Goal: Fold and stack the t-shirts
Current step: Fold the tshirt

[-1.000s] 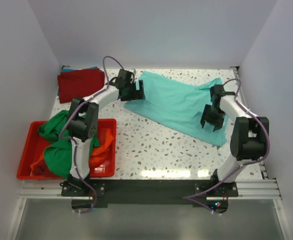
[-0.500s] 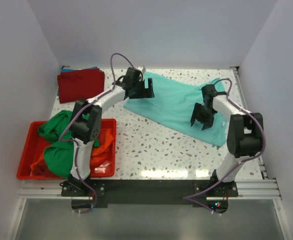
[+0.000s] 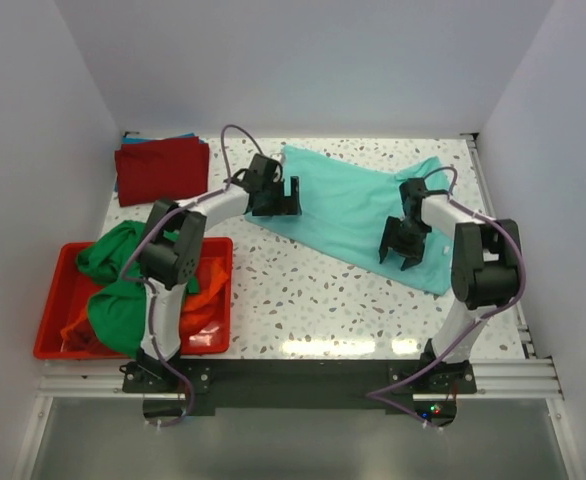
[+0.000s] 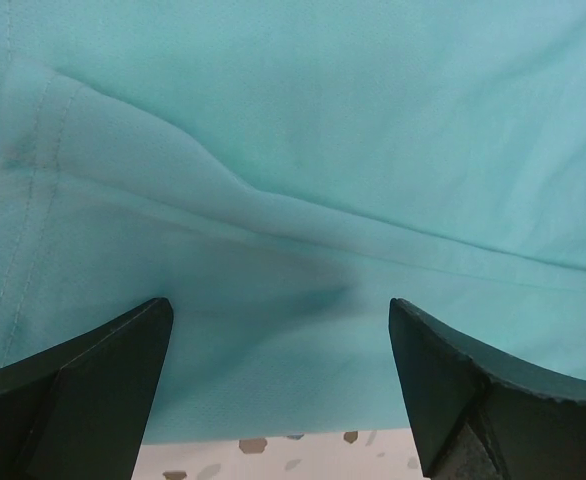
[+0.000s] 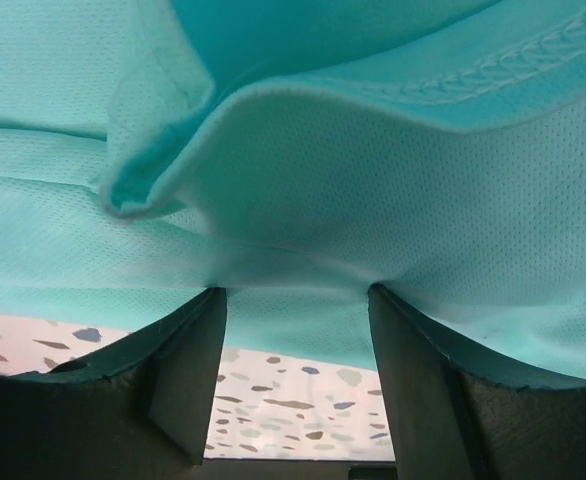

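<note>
Teal t-shirt (image 3: pixel 348 205) lies spread flat across the far right of the speckled table (image 3: pixel 303 290). Left gripper (image 4: pixel 280 320) stands over the shirt's left end, fingers wide apart. Right gripper (image 5: pixel 298 300) sits at the near hem, fingers apart, a fabric fold lying against the fingertips.

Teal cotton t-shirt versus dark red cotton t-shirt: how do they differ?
The teal cotton t-shirt lies spread out across the middle and right; the dark red cotton t-shirt sits folded at the far left. The teal one covers far more surface than the red. Both are plain, on the speckled table.
</note>
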